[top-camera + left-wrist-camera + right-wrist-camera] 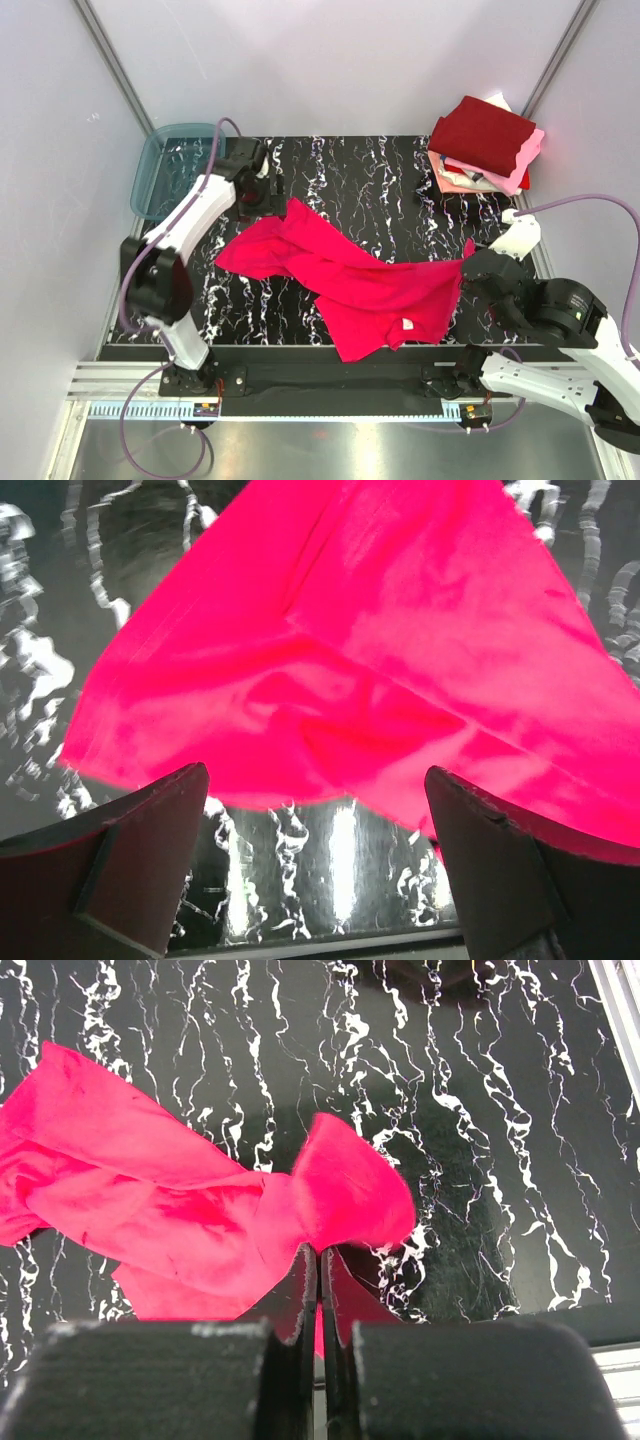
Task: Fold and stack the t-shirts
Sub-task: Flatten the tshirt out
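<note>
Tub (165,165), folded stack (485,145) at far corners; right pincer (320,1257) clamps red t-shirt (360,280), left pincer (315,780) gapes (apparently above it).

one loose shirt (370,285), one shirt stack (485,140), one tub (150,175)

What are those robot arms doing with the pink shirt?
They are working on folding t-shirts. A bright pinkish-red cloth t-shirt lies crumpled on the black marbled table. The right pincer is shut on one edge of it. The left pincer is open over the shirt's other end and holds nothing. A folded stack of shirts, dark maroon on top, sits in the far right corner.
</note>
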